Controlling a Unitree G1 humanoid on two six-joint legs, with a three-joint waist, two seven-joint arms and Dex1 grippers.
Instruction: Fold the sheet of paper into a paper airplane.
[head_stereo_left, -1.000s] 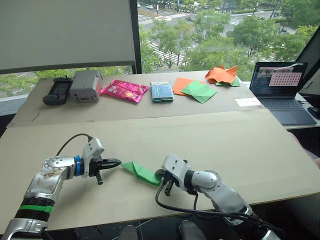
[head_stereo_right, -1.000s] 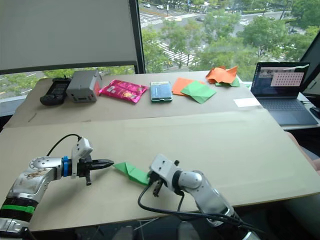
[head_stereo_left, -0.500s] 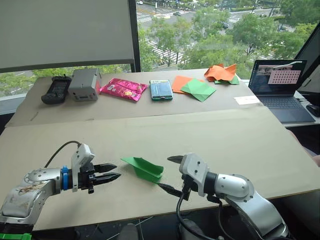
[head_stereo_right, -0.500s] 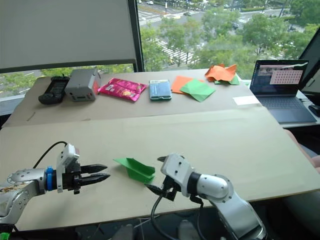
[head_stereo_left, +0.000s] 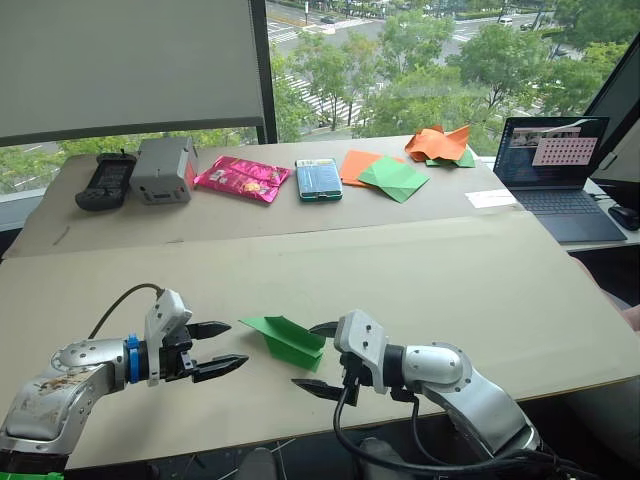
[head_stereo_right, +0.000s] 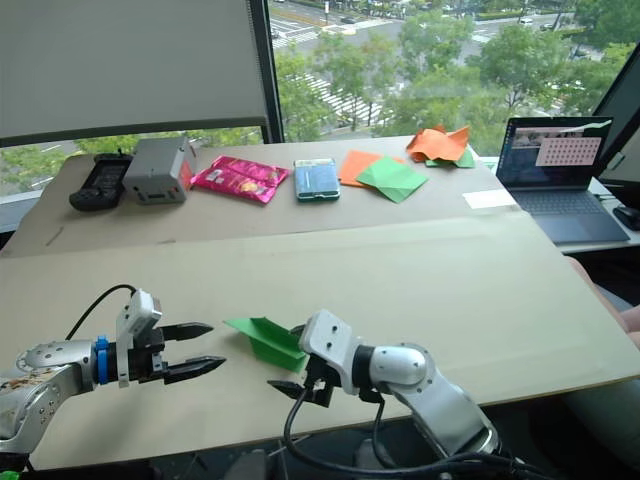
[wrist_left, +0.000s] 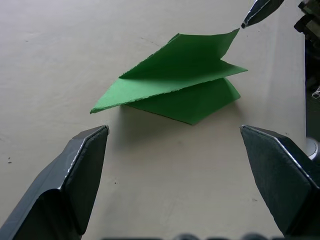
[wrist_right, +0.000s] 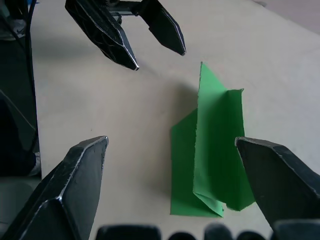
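The paper airplane (head_stereo_left: 285, 338), a narrow bright green wedge of layered flaps, lies free on the tan tabletop (head_stereo_left: 450, 280) near the front edge. My left gripper (head_stereo_left: 232, 345) is open and level with the table, a short way off the plane's pointed end; the left wrist view shows the plane (wrist_left: 175, 92) just beyond its spread fingers. At the plane's other end my right gripper (head_stereo_left: 305, 356) stands open, and the plane (wrist_right: 215, 150) lies between its fingers, close to one of them. Neither gripper holds anything.
On the back table stand a black controller (head_stereo_left: 101, 180), a grey box (head_stereo_left: 160, 170), a pink packet (head_stereo_left: 238, 178), a teal box (head_stereo_left: 318, 178), flat orange and green sheets (head_stereo_left: 385, 172), crumpled orange paper (head_stereo_left: 438, 143) and a laptop (head_stereo_left: 555, 170).
Both grippers have gone from shut to wide open at the plane's two ends. The left one drew back from the tip, and the plane now lies loose on the table.
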